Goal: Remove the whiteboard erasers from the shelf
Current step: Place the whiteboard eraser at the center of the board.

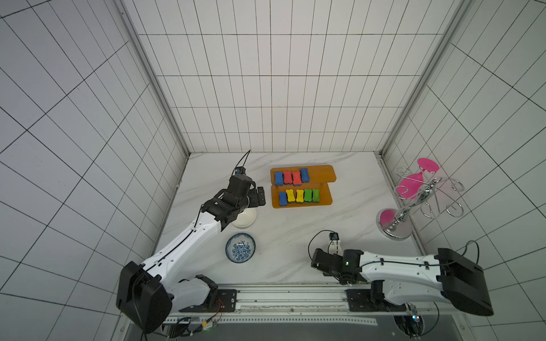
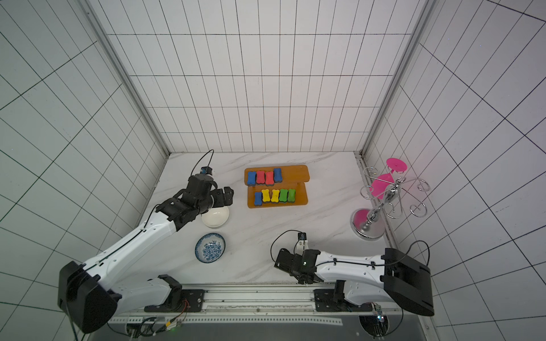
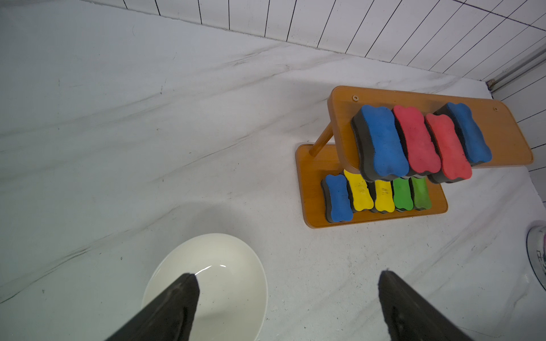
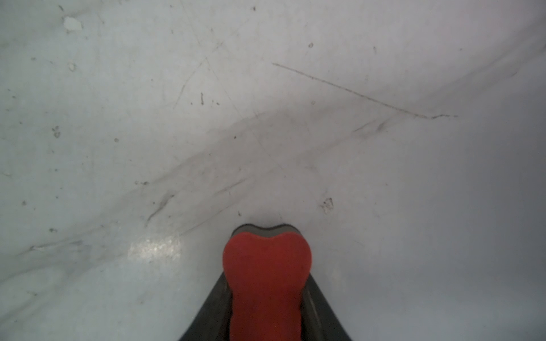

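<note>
The red eraser, flanked by the right gripper, is blurred and cut off by the wrist picture's edge; whether the jaws clamp it cannot be told. In both top views the left arm covers the left part of the white bowl.

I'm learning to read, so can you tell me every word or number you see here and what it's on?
No words can be read.
Faint dark marks on the two yellow erasers: too blurred to read.
Marks on the shiny stand's base: too blurred to read.
</note>
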`<state>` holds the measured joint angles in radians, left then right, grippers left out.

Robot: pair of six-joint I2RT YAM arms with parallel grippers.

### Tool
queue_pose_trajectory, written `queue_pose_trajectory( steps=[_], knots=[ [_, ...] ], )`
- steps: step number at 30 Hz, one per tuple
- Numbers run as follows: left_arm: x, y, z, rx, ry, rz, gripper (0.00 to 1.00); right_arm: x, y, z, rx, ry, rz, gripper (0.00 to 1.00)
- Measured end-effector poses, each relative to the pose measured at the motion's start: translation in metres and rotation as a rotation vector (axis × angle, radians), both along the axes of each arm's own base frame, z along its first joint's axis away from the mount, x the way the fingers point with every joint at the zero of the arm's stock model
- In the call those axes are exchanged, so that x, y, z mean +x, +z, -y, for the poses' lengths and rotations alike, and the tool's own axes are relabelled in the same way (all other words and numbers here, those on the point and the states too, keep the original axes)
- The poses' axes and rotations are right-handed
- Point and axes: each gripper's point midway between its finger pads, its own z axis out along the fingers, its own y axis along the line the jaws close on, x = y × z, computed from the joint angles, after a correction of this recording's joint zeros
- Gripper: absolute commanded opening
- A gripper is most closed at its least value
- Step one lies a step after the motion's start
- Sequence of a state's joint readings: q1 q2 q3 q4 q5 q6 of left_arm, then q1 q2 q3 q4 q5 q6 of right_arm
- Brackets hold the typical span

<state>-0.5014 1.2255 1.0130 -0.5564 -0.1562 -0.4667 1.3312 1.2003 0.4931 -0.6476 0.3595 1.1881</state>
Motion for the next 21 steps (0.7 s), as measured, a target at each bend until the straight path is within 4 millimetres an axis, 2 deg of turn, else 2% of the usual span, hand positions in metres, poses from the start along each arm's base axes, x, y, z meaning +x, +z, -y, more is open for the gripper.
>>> queue_pose_trajectory(
  steps=[5,13,17,21],
  knots=[
    [0.0,0.0,0.0,0.0,0.0,0.001,0.99,0.0,0.0,0.0,0.002,-0.002,0.0,0.46],
    [0.0,0.002,0.001,-0.004,-0.001,0.007,0.98,-0.003,0.009,0.006,-0.01,0.013,-0.003,0.51],
    [0.0,0.002,0.002,-0.007,-0.003,0.006,0.98,0.002,0.03,0.002,0.0,0.025,0.011,0.51],
    [0.0,0.003,0.006,-0.029,-0.016,0.002,0.98,0.026,0.065,-0.013,0.051,0.016,0.049,0.51]
  ],
)
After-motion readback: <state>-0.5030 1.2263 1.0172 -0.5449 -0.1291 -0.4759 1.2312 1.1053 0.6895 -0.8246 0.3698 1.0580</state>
